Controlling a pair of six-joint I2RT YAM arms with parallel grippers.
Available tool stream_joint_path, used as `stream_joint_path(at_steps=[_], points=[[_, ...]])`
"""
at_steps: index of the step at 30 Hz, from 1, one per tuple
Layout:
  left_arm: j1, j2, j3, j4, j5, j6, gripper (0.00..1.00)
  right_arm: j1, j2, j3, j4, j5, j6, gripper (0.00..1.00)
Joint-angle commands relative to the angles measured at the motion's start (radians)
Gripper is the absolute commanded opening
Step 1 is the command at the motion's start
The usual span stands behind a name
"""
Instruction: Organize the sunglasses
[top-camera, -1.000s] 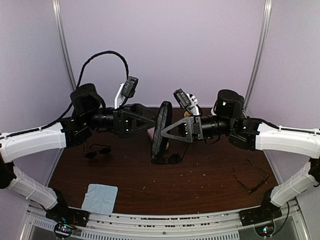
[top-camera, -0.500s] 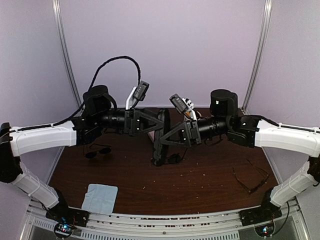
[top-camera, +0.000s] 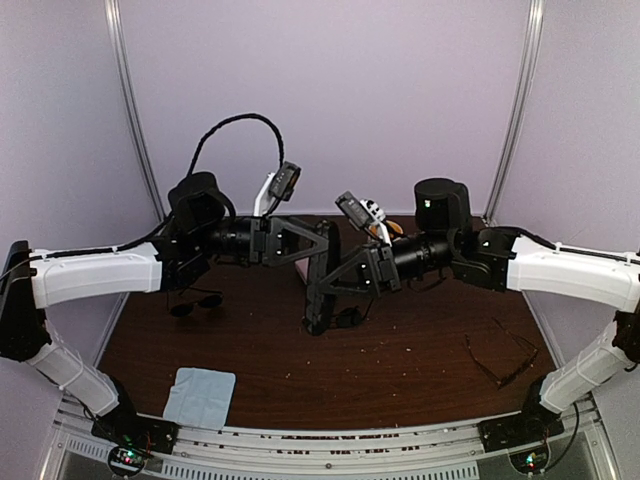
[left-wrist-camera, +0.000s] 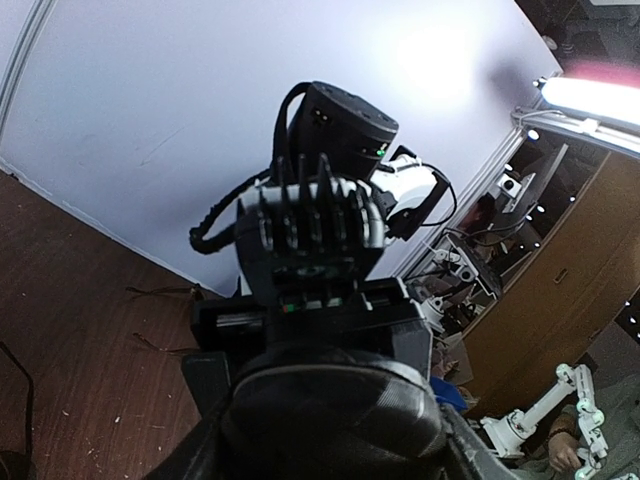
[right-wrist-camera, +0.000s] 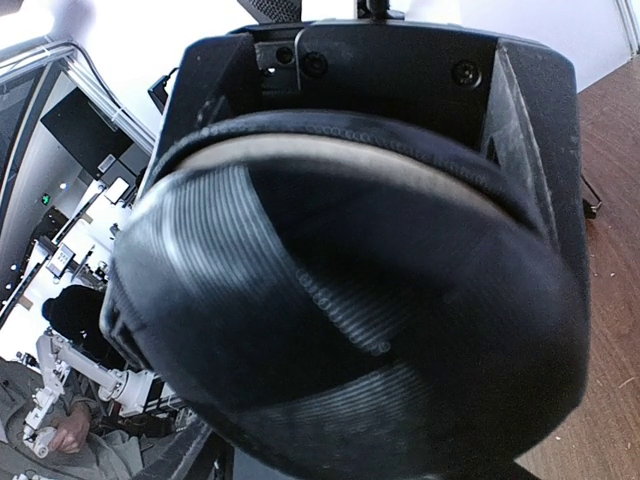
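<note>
Sunglasses are lying well apart on the desk (top-camera: 400, 375) while your two tools are meeting over its middle. The black sunglasses (top-camera: 195, 301) with dark lenses are sitting on the left side, just beneath your left arm. The thin-framed glasses (top-camera: 502, 357) are resting far over on the right, near the lower link of your right arm, and their temples are looking unfolded. Neither pair is touching a tool.

Your left tool (top-camera: 322, 243) and right tool (top-camera: 320, 288) are both gripping the black case (top-camera: 314, 312), which is standing nearly upright between them. Whether its lower end is touching the desk or hanging just above it, you cannot tell from overhead. The left tool is pinching the upper end, and in the left wrist view the rounded end of the case is filling the gap between the fingers. The right tool is clamping lower down, and in the right wrist view the ribbed case is taking up nearly everything between its two fingers.

A light-blue cloth (top-camera: 200, 396) is lying flat near the front-left edge, apart from everything else
</note>
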Motion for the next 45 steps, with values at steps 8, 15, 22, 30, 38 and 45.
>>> stream_joint_path(at_steps=[8,15,22,30,38,45], points=[[-0.010,-0.051,0.028,-0.220,-0.180,0.166,0.22,0.003,-0.070,-0.018,-0.064,0.157,-0.030,0.65],[-0.010,-0.043,0.061,-0.350,-0.283,0.217,0.18,0.004,-0.067,-0.052,0.034,0.197,0.046,0.70],[-0.010,-0.046,0.054,-0.367,-0.311,0.224,0.18,0.010,-0.057,-0.062,0.093,0.176,0.078,0.62],[-0.010,-0.041,0.055,-0.335,-0.244,0.208,0.18,0.009,-0.056,-0.073,0.133,0.151,0.081,0.27],[-0.010,-0.041,0.072,-0.344,-0.034,0.237,0.19,0.004,-0.069,-0.055,0.121,0.036,0.041,0.13],[-0.010,-0.055,0.070,-0.287,0.095,0.209,0.20,0.003,-0.098,-0.055,0.160,-0.039,0.039,0.07]])
